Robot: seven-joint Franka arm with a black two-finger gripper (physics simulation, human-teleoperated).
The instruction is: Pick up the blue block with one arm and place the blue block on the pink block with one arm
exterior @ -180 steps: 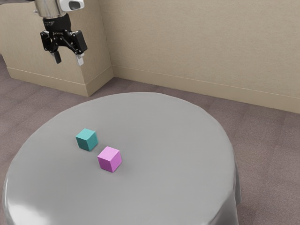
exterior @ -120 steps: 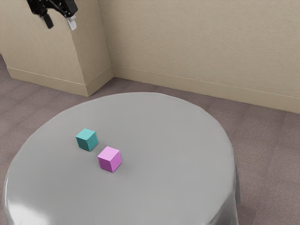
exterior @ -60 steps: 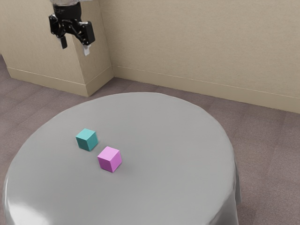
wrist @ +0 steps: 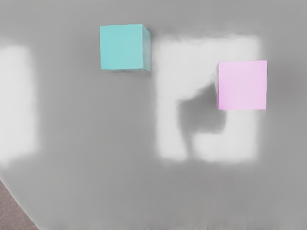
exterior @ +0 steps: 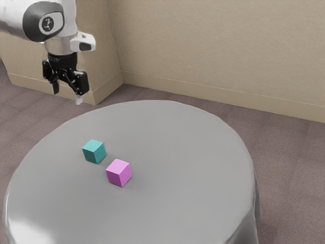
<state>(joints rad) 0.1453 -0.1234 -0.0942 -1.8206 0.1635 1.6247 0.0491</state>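
The blue block (exterior: 94, 151), teal in colour, rests on the round grey table (exterior: 193, 152) toward the exterior view's left. The pink block (exterior: 119, 172) sits close beside it, nearer the front, with a small gap between them. My gripper (exterior: 66, 95) hangs open and empty in the air above the table's far left edge, well above and behind the blue block. The wrist view looks down on the blue block (wrist: 123, 47) and the pink block (wrist: 241, 85) lying apart on the grey cloth.
A beige wall and a box-shaped pillar (exterior: 96, 51) stand behind the table. Brown carpet (exterior: 294, 168) surrounds it. The table's edge (wrist: 14, 206) and the floor show in a corner of the wrist view.
My gripper rose to the top of the exterior view, then came back down and now hangs lower, closer to the table. Both blocks have stayed put.
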